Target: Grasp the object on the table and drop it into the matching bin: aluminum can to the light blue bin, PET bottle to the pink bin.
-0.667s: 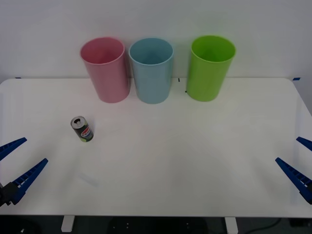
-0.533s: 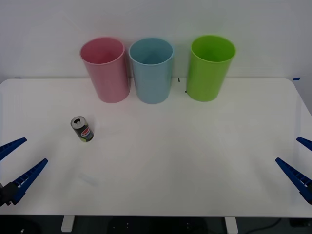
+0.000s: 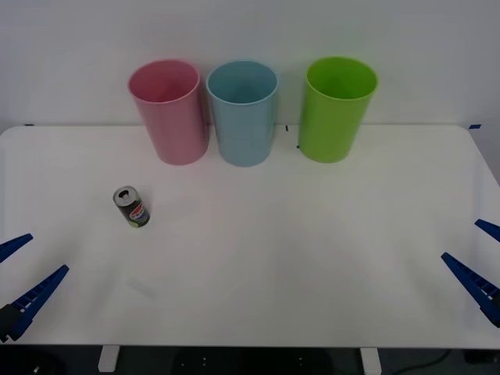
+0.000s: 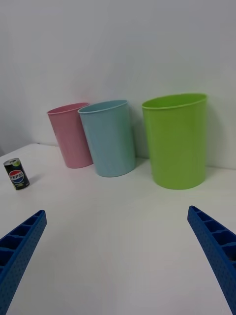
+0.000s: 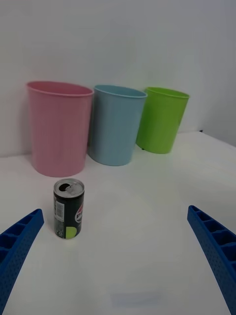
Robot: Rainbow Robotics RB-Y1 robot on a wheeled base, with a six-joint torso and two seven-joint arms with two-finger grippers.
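The aluminum can (image 3: 132, 206), small and dark with a silver top and green lower band, stands upright on the left part of the white table (image 3: 312, 250). It also appears in the left wrist view (image 5: 69, 208) and the right wrist view (image 4: 16, 173). At the back stand the pink bin (image 3: 168, 109) and, right of it, the light blue bin (image 3: 244, 113). My left gripper (image 3: 23, 273) hangs open near the table's front left corner, well short of the can. My right gripper (image 3: 480, 258) is open at the front right edge, holding nothing.
A green bin (image 3: 337, 109) stands right of the light blue one at the back. All three bins stand close together in a row against the white wall. Bare tabletop lies between the can and the bins.
My left gripper has slipped a little back toward the table's front left corner, away from the can. The can, the bins and the right arm have not moved.
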